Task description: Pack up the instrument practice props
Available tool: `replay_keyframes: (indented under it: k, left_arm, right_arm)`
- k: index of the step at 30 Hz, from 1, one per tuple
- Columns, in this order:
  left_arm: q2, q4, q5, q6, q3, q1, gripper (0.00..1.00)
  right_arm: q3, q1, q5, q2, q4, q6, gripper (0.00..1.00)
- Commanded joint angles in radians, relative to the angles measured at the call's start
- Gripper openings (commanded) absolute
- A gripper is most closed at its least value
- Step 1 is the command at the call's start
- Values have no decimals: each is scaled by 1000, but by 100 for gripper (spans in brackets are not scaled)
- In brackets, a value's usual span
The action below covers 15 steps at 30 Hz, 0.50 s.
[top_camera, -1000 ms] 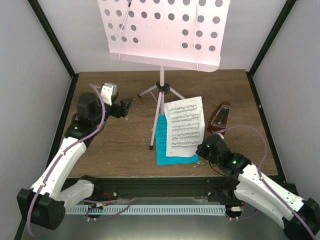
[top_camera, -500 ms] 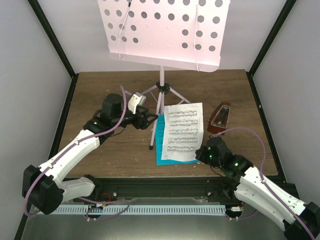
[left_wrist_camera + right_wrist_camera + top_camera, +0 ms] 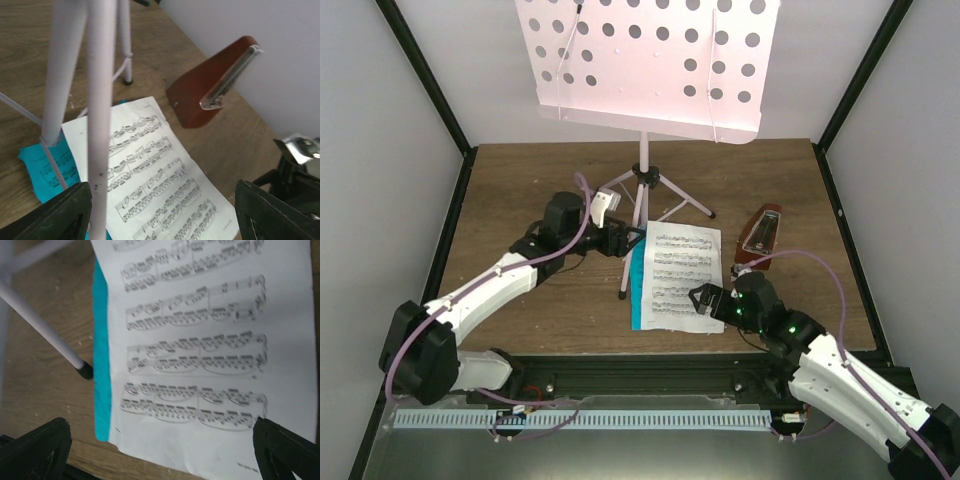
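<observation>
Brown wooden table [image 3: 790, 180] between pale walls [image 3: 380, 200] fills my overhead view. On it stands the pale pink tripod music stand with hole-dotted desk [image 3: 650, 70], the desk's top edge cut off by the frame. Just right of its near leg lies a white printed music sheet [image 3: 685, 275] over a cyan sheet [image 3: 636, 295], of which I see only a left strip. The small brown pyramid metronome with clear cover [image 3: 758, 235] sits further right, apart from the sheets. My left gripper [image 3: 632, 241] is spread wide by the stand's near leg and grips nothing; whether a finger touches the leg I cannot tell. My right gripper [image 3: 703, 301] hangs over the white sheet's near part, jaws wide and empty; its wrist view is slightly blurred.
</observation>
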Motion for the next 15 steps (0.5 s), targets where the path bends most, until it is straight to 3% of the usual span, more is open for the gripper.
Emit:
replay_keyframes:
  k: [1,7,15]
  left_arm:
    - [37,90,-86,-42,29,2,80]
    - [152,124,-109,28,97,3,79]
    - [271,188,-248,79,166,2,51]
  right_arm:
    - [22,-7,59,-5,154,62,100]
    - [-26,-6,-38,-29,344,71,100]
    - [-15,-5,-78,-24,289,33,100]
